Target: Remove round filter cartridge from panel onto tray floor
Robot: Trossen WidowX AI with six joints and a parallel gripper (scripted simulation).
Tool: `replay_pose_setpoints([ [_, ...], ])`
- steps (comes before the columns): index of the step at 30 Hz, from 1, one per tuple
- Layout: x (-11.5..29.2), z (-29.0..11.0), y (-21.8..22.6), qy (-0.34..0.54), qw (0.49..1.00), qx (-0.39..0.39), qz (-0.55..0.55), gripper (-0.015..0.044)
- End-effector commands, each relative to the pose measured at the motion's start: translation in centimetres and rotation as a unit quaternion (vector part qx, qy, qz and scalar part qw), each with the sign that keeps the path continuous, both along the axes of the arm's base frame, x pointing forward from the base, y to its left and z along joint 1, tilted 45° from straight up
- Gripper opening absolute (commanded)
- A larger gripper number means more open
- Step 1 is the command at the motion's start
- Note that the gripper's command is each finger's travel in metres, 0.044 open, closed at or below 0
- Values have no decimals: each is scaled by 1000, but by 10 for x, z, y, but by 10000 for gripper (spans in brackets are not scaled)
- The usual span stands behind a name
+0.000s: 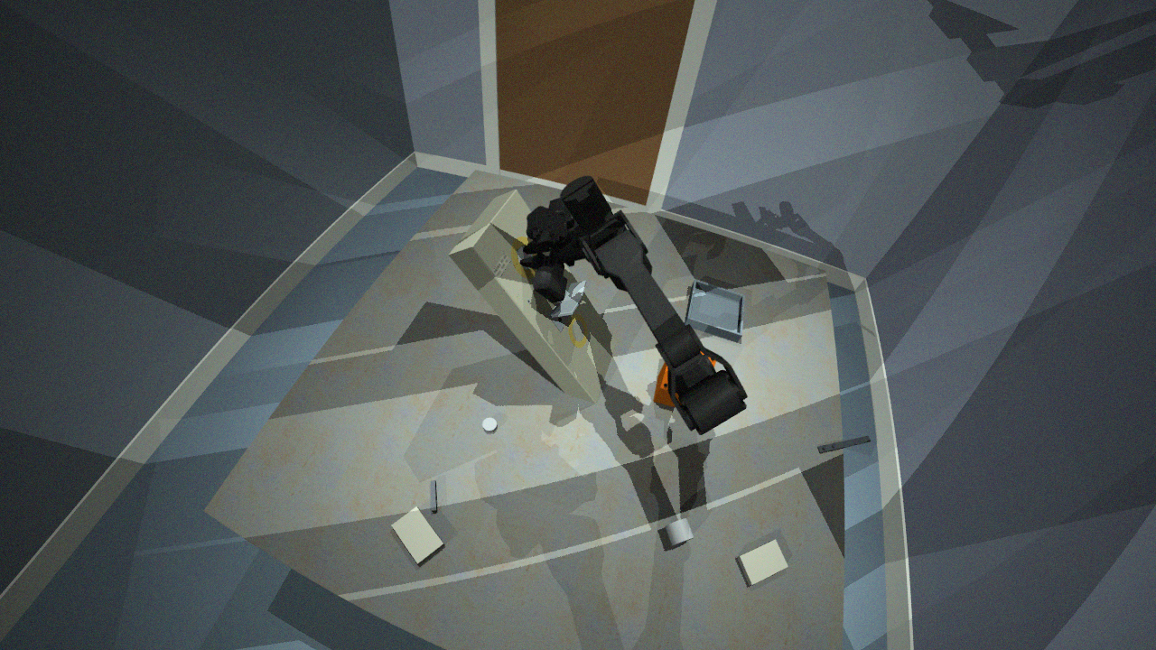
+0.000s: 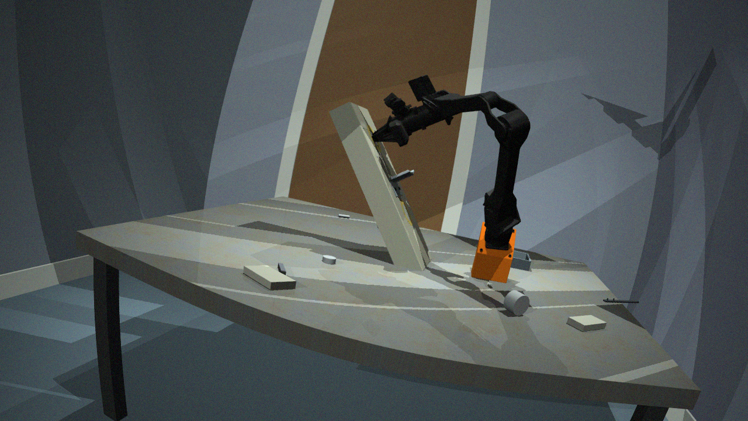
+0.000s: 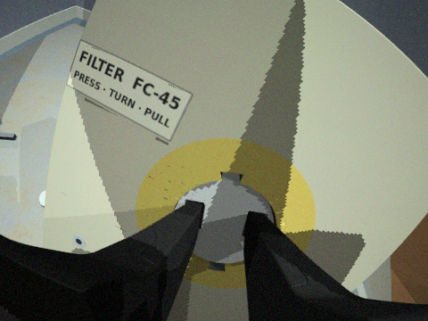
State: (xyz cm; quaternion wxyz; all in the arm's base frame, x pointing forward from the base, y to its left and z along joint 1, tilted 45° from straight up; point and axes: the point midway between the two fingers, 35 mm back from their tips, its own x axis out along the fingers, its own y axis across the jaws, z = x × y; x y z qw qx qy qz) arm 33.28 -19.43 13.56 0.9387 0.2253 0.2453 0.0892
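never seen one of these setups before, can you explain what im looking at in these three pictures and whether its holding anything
It is one black robot arm on an orange base, bolted to a table. One picture looks down from above, one from the side, and one from a camera on the arm's wrist.

The arm reaches to a leaning cream panel labelled "FILTER FC-45, PRESS TURN PULL". In it sits a grey round filter cartridge inside a yellow ring. The pincer has its two fingers partly closed, tips at the cartridge's face, seemingly at its two slots. It grips nothing between them.

On the table lie a grey tray, two pale blocks, a small cylinder and a white disc.
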Motion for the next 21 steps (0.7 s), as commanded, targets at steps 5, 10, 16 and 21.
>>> replay_pose_setpoints([
  [5,5,-4,2,4,1000,0,1,105],
  [10,1,-1,0,0,1000,1,0,78],
  [16,1,-1,0,0,1000,1,0,18],
  [21,3,-3,1,-5,1000,-22,11,0],
])
